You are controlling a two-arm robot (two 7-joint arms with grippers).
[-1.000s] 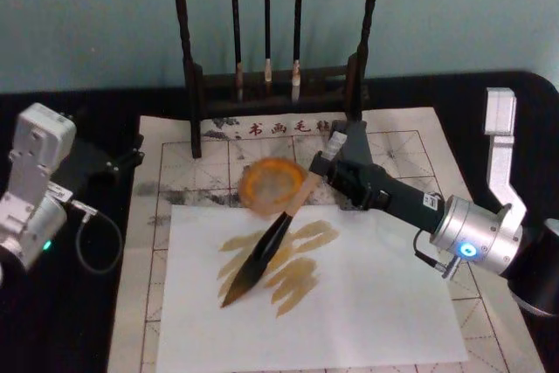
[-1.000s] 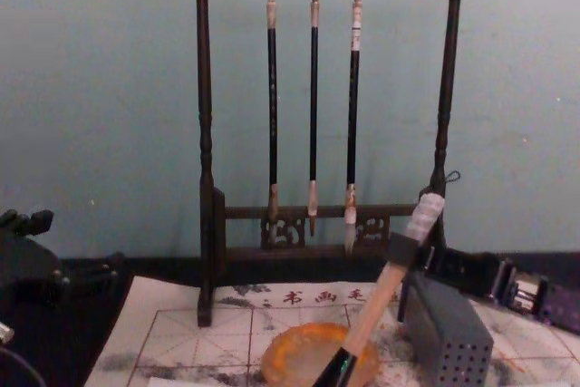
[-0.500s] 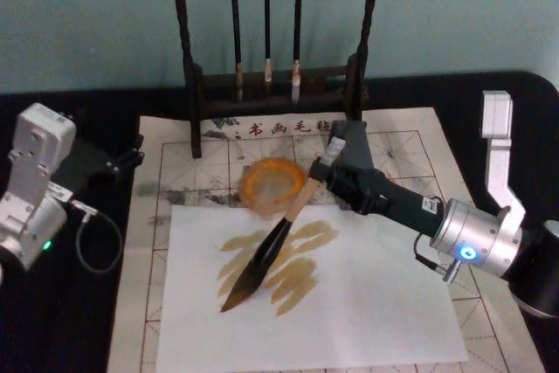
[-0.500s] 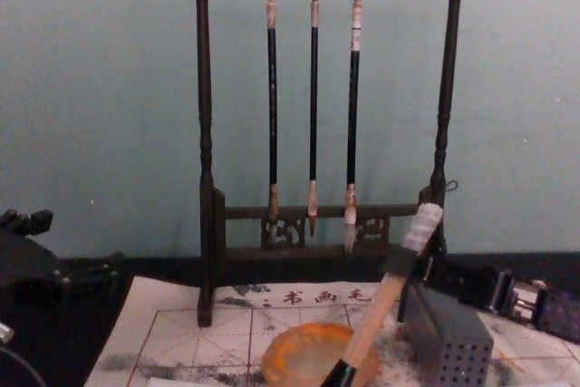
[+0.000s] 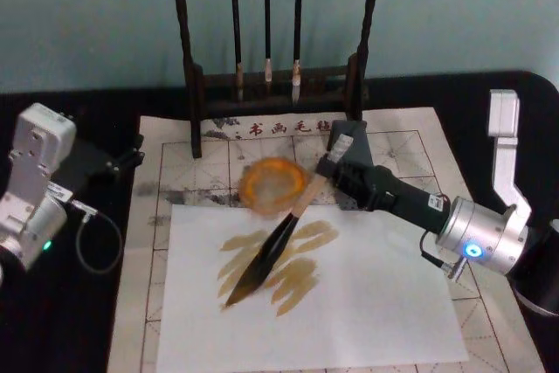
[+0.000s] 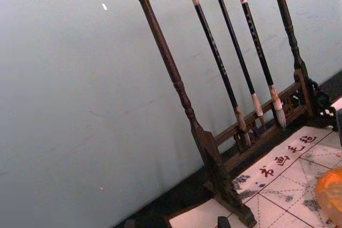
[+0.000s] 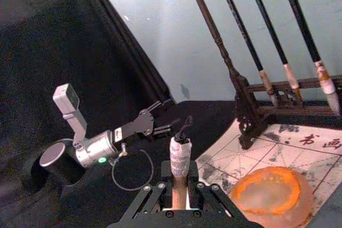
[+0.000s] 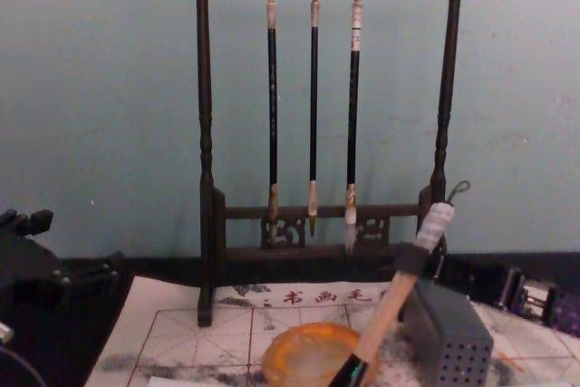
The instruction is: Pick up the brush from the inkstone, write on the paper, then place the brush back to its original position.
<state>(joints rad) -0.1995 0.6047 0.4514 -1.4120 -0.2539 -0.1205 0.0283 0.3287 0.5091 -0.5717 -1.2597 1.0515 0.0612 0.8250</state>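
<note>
- Head view: the right gripper [image 5: 325,174] reaches in from the right, its jaws clamped on the upper handle of the brush [image 5: 278,238]. The brush slants down to the near left, so its dark tip meets the white sheet [image 5: 376,303] among brown strokes. That suits writing.
- The inkstone [image 5: 273,185] sits just beyond the sheet's far edge, on the gridded paper [image 5: 397,150]. It is close by for the return.
- The left gripper [image 5: 122,162] is parked far left on the dark worktop [image 5: 96,321], well apart from the work.
- Left wrist view: the brush rack [image 6: 176,78] stands at the paper's far edge with three thin brushes hanging from it. It is not part of this step.
- Right wrist view: the jaws close on both sides of the handle just below its white wrapped end. I judge this high grip keeps the gripper off the wet strokes.
- Chest view: the handle leans up and to the right, in front of the grey perforated block [image 8: 449,337].
</note>
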